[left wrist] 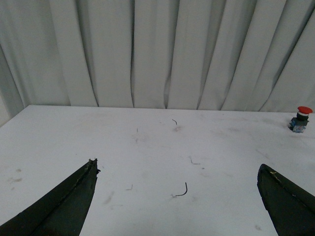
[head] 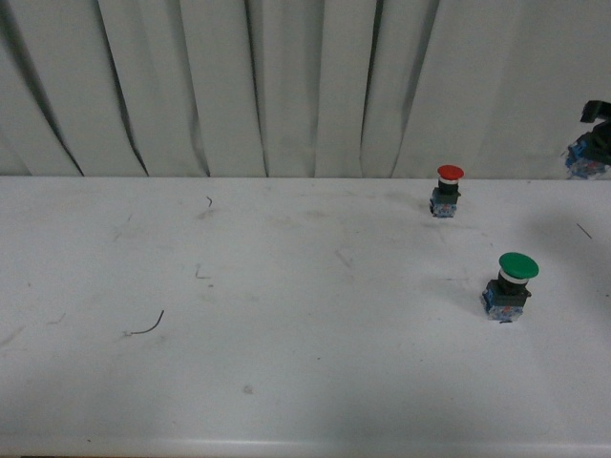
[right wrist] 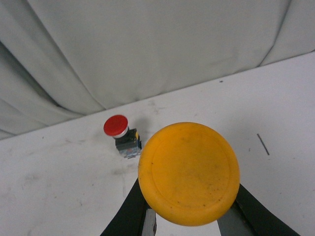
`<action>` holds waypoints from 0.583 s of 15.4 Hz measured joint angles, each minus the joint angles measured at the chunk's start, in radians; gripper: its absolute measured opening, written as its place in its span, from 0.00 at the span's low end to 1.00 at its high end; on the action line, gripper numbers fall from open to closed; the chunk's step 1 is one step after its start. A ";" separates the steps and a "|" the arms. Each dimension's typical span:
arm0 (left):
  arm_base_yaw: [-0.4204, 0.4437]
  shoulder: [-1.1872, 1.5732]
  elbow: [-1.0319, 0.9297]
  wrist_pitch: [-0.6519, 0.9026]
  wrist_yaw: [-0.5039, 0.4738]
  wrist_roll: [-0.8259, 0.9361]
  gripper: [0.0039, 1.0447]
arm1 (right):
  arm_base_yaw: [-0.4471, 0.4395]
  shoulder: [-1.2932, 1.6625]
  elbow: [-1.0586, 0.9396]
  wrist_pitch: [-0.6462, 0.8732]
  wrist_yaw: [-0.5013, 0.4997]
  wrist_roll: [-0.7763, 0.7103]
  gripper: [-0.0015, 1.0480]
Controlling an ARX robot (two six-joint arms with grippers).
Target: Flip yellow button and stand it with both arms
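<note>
Right gripper: your right gripper (right wrist: 192, 223) is closed on the yellow button (right wrist: 189, 173). Its black fingers (right wrist: 129, 216) show on either side, below the round cap.
Yellow button: the cap faces the right wrist camera and fills the near part of that view, with the red-capped switch (right wrist: 122, 133) just beyond its rim. In the front view you see only a blue block (head: 582, 158) under black gripper parts at the frame's edge. It sits to the right of the red-capped switch and looks raised off the table (head: 286, 382).
Left gripper: your left gripper (left wrist: 177, 163) holds nothing. Its two dark fingers (left wrist: 64, 201) are spread wide over bare table, well to the left of the red-capped switch.
Wire scrap: a short curved dark piece (head: 145, 327) lies flat on the table, nearer you and far to the left of the red-capped switch.
Green-capped switch: it (head: 511, 284) stands upright on its blue base, nearer you than the red-capped switch and a little to its right, apart from it.
Red-capped switch: it stands upright near the table's back edge, toward the right side.
Curtain: pale folds (head: 286, 86) hang right behind the red-capped switch, along the whole back of the table.
</note>
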 joint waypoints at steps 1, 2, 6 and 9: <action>0.000 0.000 0.000 0.000 0.000 0.000 0.94 | 0.013 0.029 0.028 -0.036 0.002 -0.004 0.26; 0.000 0.000 0.000 0.000 0.000 0.000 0.94 | 0.021 0.051 0.059 -0.068 0.016 -0.004 0.26; 0.000 0.000 0.000 0.000 0.000 0.000 0.94 | 0.071 0.156 0.181 -0.204 0.084 -0.034 0.26; 0.000 0.000 0.000 0.000 0.000 0.000 0.94 | 0.112 0.232 0.255 -0.271 0.105 -0.068 0.26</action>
